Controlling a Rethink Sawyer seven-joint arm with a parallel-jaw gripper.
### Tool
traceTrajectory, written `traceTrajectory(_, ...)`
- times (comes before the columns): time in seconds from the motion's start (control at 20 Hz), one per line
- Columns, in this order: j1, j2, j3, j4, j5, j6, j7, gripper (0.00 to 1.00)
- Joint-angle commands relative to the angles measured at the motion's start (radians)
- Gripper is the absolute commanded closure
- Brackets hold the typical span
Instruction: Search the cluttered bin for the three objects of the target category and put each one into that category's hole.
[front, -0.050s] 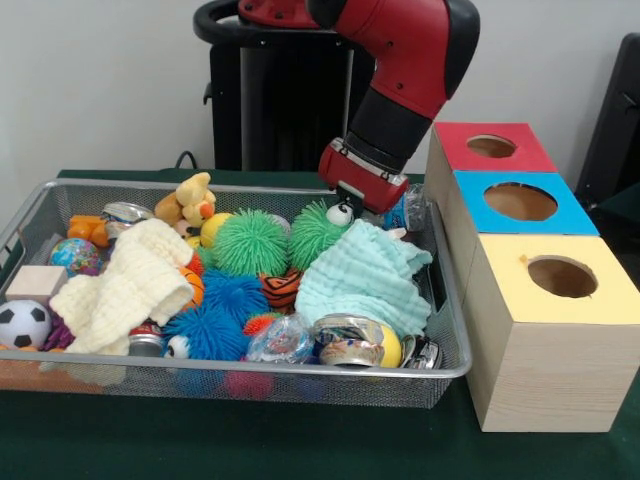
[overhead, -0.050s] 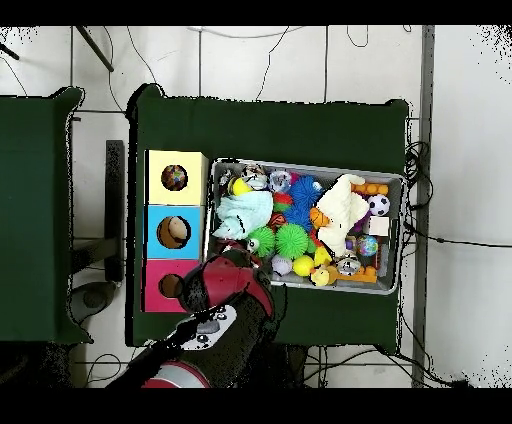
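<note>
Nearest the camera, on the green surface (front, -0.050s: 250, 445), the wire bin (front, -0.050s: 300, 380) holds the clutter: soccer ball (front, -0.050s: 22, 323) and wooden block (front, -0.050s: 35, 282) at one end, cream cloth (front, -0.050s: 125, 285) draped over toys, blue spiky ball (front, -0.050s: 215, 320) and shiny cans (front, -0.050s: 350, 340) along the front wall. Mid-bin, teal cloth (front, -0.050s: 365, 275) covers the end closest to the boxes, likely hiding items underneath, so a search there means shifting it. Behind that sit two green spiky balls (front, -0.050s: 250, 242) and a plush duck (front, -0.050s: 190, 200) at the far wall. Beside the bin, three boxes are lined up touching: yellow box (front, -0.050s: 555, 340) closest, then blue box (front, -0.050s: 515, 200), then red box (front, -0.050s: 490, 148), each with a top hole; placement right next to the bin keeps transfers short. Overhead shows something already inside the yellow and blue holes; can't identify it. Target category isn't stated, so can't say which object is next. Gripper (front, -0.050s: 345, 200) is down at the bin's far side, at the white top of the green spiky ball beside the teal cloth. Fingers hidden by the wrist housing; can't tell open or closed.
</note>
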Motion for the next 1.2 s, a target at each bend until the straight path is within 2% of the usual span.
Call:
traceTrajectory(0.05, -0.055, -0.078, 0.061, -0.112, -0.019, 0.077, 0.016, 1.00)
traceTrajectory(0.3, -0.069, -0.131, 0.051, -0.159, -0.024, 0.178, -0.027, 1.00)
traceTrajectory(0.7, -0.134, -0.233, 0.099, -0.272, -0.073, 0.400, -0.147, 1.00)
traceTrajectory(0.85, -0.151, -0.227, 0.113, -0.297, -0.114, 0.384, -0.153, 1.00)
traceTrajectory(0.95, -0.164, -0.217, 0.124, -0.313, -0.148, 0.335, -0.150, 1.00)
traceTrajectory(1.2, -0.223, -0.206, 0.186, -0.337, -0.213, 0.267, -0.157, 1.00)
